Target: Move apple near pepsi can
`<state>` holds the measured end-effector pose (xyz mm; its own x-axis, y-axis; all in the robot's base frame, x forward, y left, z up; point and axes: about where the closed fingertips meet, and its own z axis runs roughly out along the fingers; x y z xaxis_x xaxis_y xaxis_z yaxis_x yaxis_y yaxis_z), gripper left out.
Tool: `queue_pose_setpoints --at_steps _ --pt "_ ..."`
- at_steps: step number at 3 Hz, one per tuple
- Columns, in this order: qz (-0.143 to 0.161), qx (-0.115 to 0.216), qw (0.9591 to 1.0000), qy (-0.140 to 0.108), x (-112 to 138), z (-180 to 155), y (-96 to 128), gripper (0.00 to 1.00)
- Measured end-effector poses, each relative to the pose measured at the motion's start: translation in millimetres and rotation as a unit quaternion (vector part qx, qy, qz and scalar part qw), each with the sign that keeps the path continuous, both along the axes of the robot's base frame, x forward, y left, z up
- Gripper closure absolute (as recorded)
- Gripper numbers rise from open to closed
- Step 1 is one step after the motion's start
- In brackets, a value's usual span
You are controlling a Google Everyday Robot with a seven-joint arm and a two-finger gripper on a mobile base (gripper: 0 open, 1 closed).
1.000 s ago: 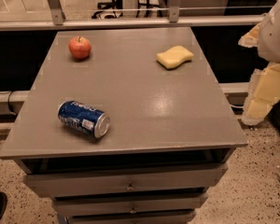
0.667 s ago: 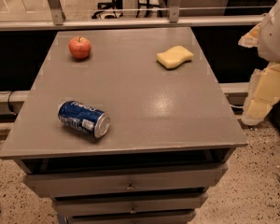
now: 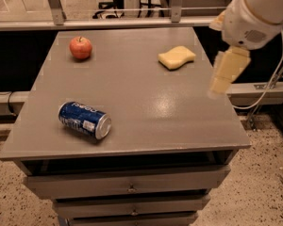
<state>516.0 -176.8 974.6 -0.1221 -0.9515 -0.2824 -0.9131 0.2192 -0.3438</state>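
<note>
The red-orange apple (image 3: 80, 47) stands at the far left corner of the grey table (image 3: 146, 112). The blue pepsi can (image 3: 84, 120) lies on its side near the front left edge, silver end facing front right. The apple and can are far apart. My gripper (image 3: 228, 73) hangs from the white arm (image 3: 254, 13) above the table's right edge, right of the sponge, far from both the apple and the can, and holds nothing that I can see.
A pale yellow wavy sponge (image 3: 177, 57) lies at the far right of the table. Drawers (image 3: 127, 185) sit below the tabletop. A metal rail (image 3: 108, 22) runs behind the table. A cable (image 3: 269, 86) hangs at the right.
My arm has swung left, bringing the gripper from beside the table to over its right edge. Apple, can and sponge have not moved.
</note>
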Motion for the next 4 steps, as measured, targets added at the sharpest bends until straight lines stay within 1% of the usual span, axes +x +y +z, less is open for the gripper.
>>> queue_pose_setpoints --at_steps 1,2,3,4 --pt "0.037 0.066 0.9968 -0.027 79 -14 55 0.00" --pt "0.057 0.121 0.9901 -0.044 122 -24 98 0.00" --pt "0.054 0.125 0.9896 -0.045 125 -25 101 0.00" --pt "0.033 0.168 0.9841 -0.047 159 -36 124 0.00"
